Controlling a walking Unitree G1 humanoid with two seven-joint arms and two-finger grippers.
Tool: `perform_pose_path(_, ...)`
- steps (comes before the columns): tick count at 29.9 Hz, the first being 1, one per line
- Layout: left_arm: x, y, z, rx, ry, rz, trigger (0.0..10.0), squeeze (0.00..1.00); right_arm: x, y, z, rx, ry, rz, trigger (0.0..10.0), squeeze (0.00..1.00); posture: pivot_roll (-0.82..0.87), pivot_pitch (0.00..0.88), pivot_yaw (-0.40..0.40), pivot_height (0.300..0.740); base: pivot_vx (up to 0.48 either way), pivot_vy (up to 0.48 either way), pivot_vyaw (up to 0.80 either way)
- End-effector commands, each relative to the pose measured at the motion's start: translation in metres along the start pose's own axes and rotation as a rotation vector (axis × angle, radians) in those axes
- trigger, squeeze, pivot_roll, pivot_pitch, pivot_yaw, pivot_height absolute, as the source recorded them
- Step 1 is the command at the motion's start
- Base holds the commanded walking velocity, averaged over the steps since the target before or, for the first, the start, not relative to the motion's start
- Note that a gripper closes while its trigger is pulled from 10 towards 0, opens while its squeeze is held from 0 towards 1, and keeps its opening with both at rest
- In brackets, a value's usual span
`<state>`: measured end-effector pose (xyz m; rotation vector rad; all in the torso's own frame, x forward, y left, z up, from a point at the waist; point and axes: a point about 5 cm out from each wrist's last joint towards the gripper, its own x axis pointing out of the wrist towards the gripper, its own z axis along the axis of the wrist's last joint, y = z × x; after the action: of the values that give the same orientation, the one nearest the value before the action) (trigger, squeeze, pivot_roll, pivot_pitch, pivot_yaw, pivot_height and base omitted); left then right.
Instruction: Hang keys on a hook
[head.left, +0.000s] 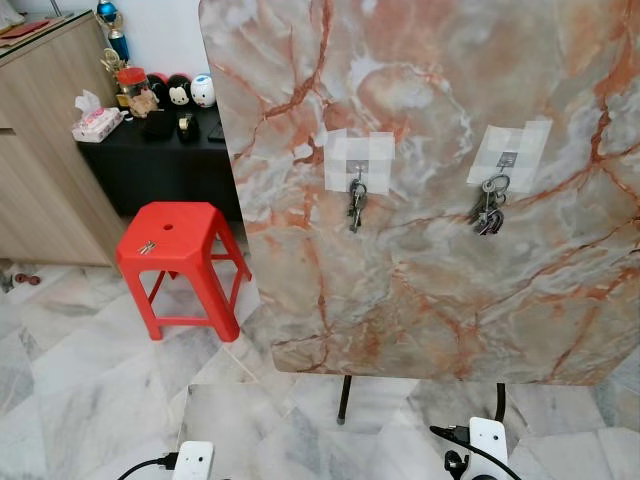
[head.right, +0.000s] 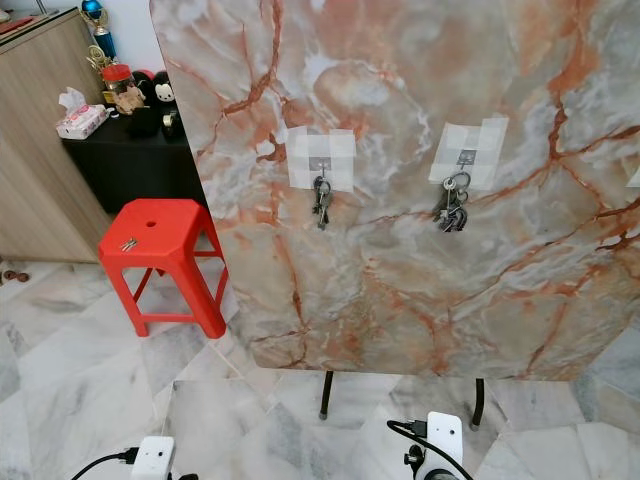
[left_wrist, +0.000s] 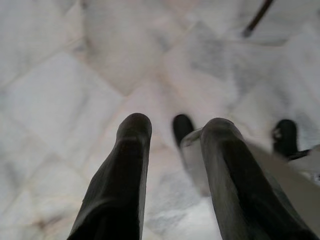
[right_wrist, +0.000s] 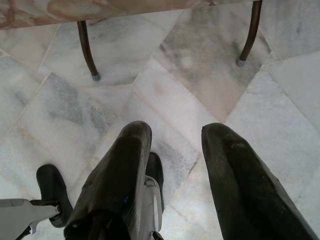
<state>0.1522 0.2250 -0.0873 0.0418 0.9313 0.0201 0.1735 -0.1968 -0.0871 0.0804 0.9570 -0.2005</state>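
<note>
A marble-patterned board (head.left: 430, 280) stands upright in front of me with two small hooks taped to it. A bunch of keys (head.left: 356, 205) hangs from the left hook (head.left: 357, 158). Another bunch (head.left: 488, 208) hangs from the right hook (head.left: 507, 158). A small metal key-like piece (head.left: 146, 247) lies on the red stool (head.left: 170, 235). Both arms hang low over the marble floor. My left gripper (left_wrist: 175, 125) is open with nothing between its fingers. My right gripper (right_wrist: 175, 132) is also open and empty, near the board's thin dark legs (right_wrist: 87, 50).
The red plastic stool stands left of the board. Behind it, a black low table (head.left: 160, 150) holds toys and a tissue box (head.left: 96, 122). A wooden cabinet (head.left: 40, 150) fills the far left. Pale marble floor tiles (head.left: 80, 380) lie open in front.
</note>
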Motion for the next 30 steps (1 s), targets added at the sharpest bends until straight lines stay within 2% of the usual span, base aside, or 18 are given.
perform_pose_path(1,-0.005,0.012,-0.008,0.002,0.027,0.013,10.0,0.0,-0.001,-0.002,-0.003,0.009,0.006,-0.01,10.0,0.0,-0.12,0.0,0.032,0.738,0.0,0.0,0.0)
perform_pose_path(6,-0.007,0.02,-0.011,0.005,0.041,0.022,10.0,0.0,-0.001,-0.003,-0.007,0.013,0.016,-0.013,10.0,0.0,-0.12,0.0,0.031,0.738,0.0,0.384,0.0)
perform_pose_path(13,-0.005,0.012,-0.01,0.013,0.049,0.011,10.0,0.0,-0.002,-0.001,-0.008,0.023,0.013,0.002,10.0,0.0,-0.13,0.0,0.03,0.738,0.0,0.48,0.0)
perform_pose_path(18,0.004,-0.015,0.001,0.032,0.041,-0.014,10.0,0.0,-0.002,0.0,-0.008,0.022,0.014,0.006,10.0,0.0,-0.12,0.0,0.028,0.738,0.0,0.48,0.0)
perform_pose_path(20,0.008,-0.03,0.008,0.034,0.033,-0.029,10.0,0.0,-0.001,0.0,-0.008,0.021,0.016,0.007,10.0,0.0,-0.12,0.0,0.027,0.738,0.0,0.48,0.0)
perform_pose_path(23,0.01,-0.039,0.012,0.036,0.028,-0.038,10.0,0.0,-0.001,0.0,-0.007,0.019,0.014,0.01,10.0,0.0,-0.12,0.0,0.026,0.738,0.0,0.48,0.0)
perform_pose_path(25,0.012,-0.051,0.016,0.036,0.022,-0.05,10.0,0.0,-0.001,0.0,-0.006,0.018,0.012,0.015,10.0,0.0,-0.12,0.0,0.025,0.738,0.0,0.362,0.0)
perform_pose_path(27,0.012,-0.054,0.016,0.034,0.021,-0.052,10.0,0.0,-0.001,0.0,-0.006,0.019,0.012,0.015,10.0,0.0,-0.12,0.0,0.024,0.738,0.0,0.354,0.0)
perform_pose_path(30,0.006,-0.05,-0.002,0.03,0.036,-0.048,10.0,0.0,-0.001,0.0,-0.006,0.029,0.012,0.015,10.0,0.0,-0.12,0.0,0.023,0.738,0.0,0.355,0.0)
